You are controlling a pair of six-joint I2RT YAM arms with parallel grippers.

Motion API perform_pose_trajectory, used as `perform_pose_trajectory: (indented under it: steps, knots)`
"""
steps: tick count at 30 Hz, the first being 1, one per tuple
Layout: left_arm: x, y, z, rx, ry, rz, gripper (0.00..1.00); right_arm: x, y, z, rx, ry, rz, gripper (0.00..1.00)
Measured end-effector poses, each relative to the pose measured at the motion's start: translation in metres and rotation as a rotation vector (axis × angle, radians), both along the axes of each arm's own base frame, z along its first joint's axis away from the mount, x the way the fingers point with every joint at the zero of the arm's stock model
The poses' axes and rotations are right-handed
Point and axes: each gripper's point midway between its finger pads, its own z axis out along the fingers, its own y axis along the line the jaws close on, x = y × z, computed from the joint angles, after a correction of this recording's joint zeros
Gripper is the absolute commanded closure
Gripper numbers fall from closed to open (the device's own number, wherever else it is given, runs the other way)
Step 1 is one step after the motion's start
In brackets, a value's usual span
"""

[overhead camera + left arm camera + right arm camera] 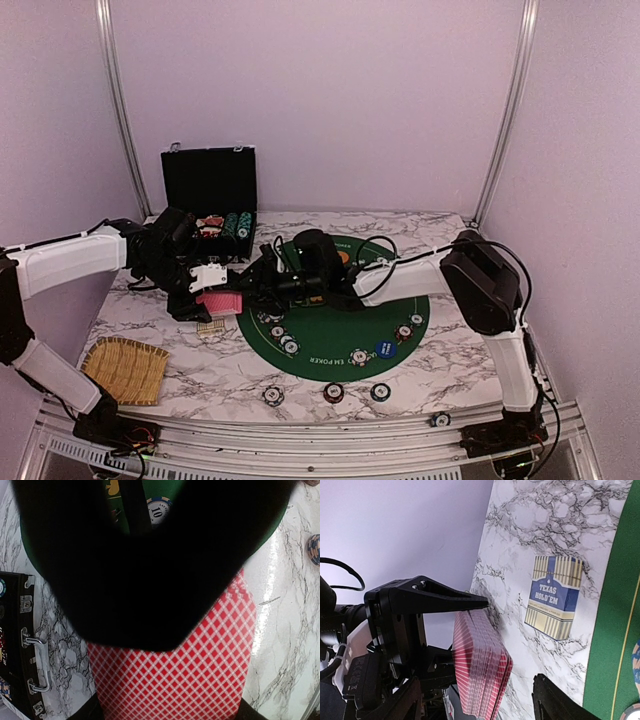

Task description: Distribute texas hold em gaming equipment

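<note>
Left gripper [207,292] clamped on red-backed card deck [482,662], mid-frame. Right gripper [252,287] jaws wide, deck between them, ungripped.

a round game mat [330,335] lies in the middle of the table [450,360]. a chip case [210,180] stands at the far left, behind the mat. a straw mat [125,368] lies at the near left corner. a stack of cards [218,301] is up above the table at the game mat's left edge, and a card box [211,326] lies on the table just near of it. several chips [290,345] lie on the left of the game mat. two more chips [403,333] lie on its right, with a round button [385,349] just beside them. three chips [334,392] sit in a row on the table, near of the game mat.
</note>
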Motion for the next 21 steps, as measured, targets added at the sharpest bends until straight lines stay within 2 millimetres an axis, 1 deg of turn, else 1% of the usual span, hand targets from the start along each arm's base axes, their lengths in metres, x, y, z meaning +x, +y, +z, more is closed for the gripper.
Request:
perform_pose_trajectory:
  steps: [8, 11, 16, 18, 21]
  knots:
    - [0.001, -0.004, 0.004, -0.005, -0.003, 0.007, 0.86, -0.003, 0.004, 0.006, 0.049, 0.023, 0.019, 0.39]
    - [0.000, -0.005, 0.004, -0.005, -0.003, 0.004, 0.86, -0.007, 0.007, 0.000, 0.056, 0.041, 0.036, 0.42]
    - [-0.001, -0.006, 0.004, -0.001, -0.005, 0.003, 0.86, -0.012, 0.010, -0.020, 0.035, 0.085, 0.054, 0.48]
    - [-0.002, -0.006, 0.004, 0.004, -0.004, 0.002, 0.86, -0.013, 0.011, -0.022, 0.038, 0.094, 0.059, 0.49]
    - [-0.003, -0.007, 0.004, 0.009, -0.001, -0.002, 0.86, -0.013, 0.013, -0.017, 0.052, 0.094, 0.064, 0.51]
